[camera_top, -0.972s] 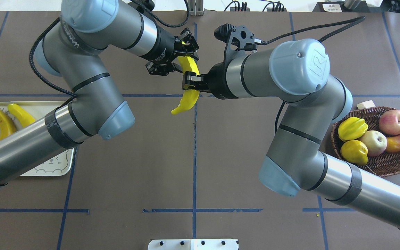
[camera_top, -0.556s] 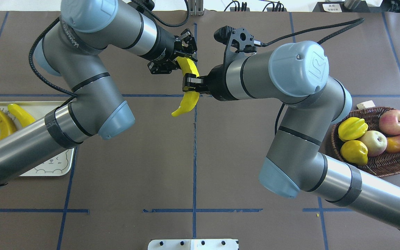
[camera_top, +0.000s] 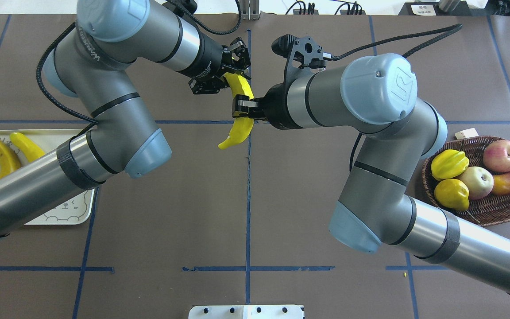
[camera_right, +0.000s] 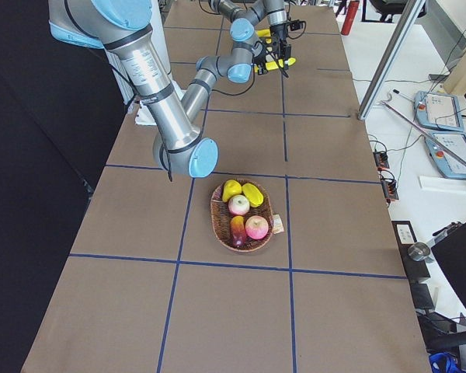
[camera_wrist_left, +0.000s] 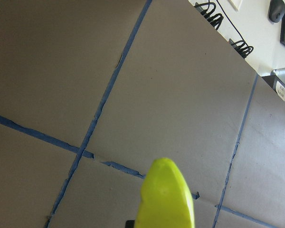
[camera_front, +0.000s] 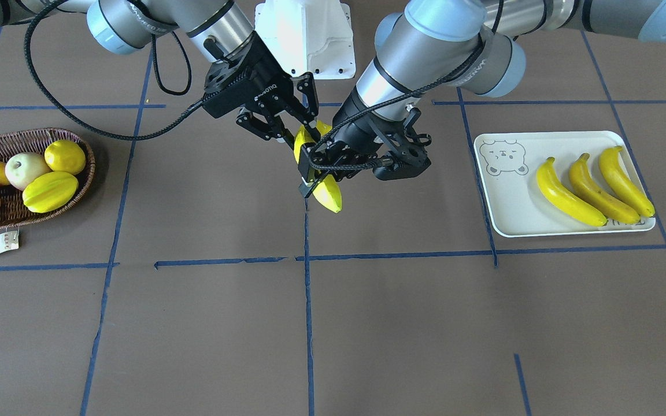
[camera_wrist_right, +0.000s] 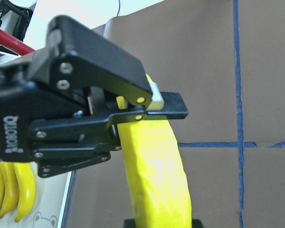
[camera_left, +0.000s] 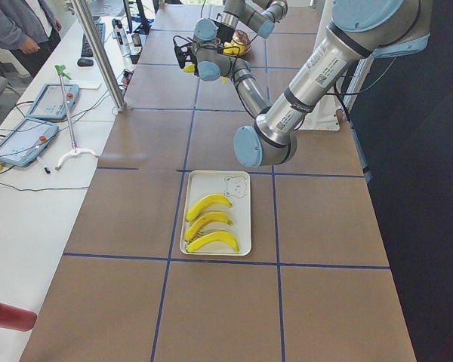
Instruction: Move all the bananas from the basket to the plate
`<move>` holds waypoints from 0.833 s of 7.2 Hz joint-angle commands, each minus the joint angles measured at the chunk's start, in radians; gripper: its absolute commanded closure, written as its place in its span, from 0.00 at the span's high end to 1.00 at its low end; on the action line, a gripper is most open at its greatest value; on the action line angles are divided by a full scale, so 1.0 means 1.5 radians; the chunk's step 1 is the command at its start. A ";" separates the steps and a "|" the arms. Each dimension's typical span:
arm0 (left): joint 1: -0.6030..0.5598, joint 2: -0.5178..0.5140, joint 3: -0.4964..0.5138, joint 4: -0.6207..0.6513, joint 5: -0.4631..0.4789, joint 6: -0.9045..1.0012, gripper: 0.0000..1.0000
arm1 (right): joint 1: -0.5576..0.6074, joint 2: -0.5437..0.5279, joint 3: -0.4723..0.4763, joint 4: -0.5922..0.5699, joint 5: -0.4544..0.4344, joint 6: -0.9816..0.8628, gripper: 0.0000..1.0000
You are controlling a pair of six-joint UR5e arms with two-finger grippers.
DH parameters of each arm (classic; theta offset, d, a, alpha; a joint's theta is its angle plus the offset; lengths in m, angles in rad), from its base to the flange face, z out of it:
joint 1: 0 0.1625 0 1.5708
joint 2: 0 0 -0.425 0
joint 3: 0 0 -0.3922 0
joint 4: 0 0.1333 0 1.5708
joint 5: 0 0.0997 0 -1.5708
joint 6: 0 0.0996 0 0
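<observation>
Well, coming in from the operators' long edge of the tabletop (camera_front: 402, 335), the plate (camera_front: 512, 208) lies flat toward the end on the robot's left. Three bananas (camera_front: 599, 193) rest side by side on it, away from its bear-face corner. Toward the opposite end sits the basket (camera_top: 498, 207), with a starfruit (camera_front: 51, 191) and a lemon (camera_front: 65, 156) in it. Further in, over the middle of the table and well clear of every edge, the fourth banana (camera_front: 327, 193) is held in the air, roughly level, running lengthwise between the two long edges. The left gripper (camera_front: 311, 176) has its fingers pinched on the end that points toward the operators' edge, and a short tip pokes out past them. Behind it, closer to the robot's edge, the right gripper (camera_top: 242, 108) has its fingers clamped across that banana's middle.
</observation>
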 commanded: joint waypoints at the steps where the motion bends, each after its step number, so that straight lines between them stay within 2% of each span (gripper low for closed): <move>1: -0.003 0.004 0.000 0.001 -0.002 0.005 0.00 | 0.005 0.001 0.001 -0.005 0.004 -0.003 0.99; 2: -0.005 0.007 0.000 0.001 -0.003 0.006 0.00 | 0.015 0.002 0.005 -0.008 0.013 -0.004 0.99; 3: -0.008 0.010 0.000 0.002 -0.003 0.007 0.00 | 0.036 0.000 0.005 -0.009 0.051 -0.004 0.99; 5: -0.023 0.082 -0.013 0.009 -0.005 0.006 0.00 | 0.110 -0.030 0.027 -0.077 0.151 -0.009 0.99; 6: -0.039 0.134 -0.018 0.010 -0.005 0.006 0.00 | 0.121 -0.050 0.029 -0.105 0.152 -0.022 0.99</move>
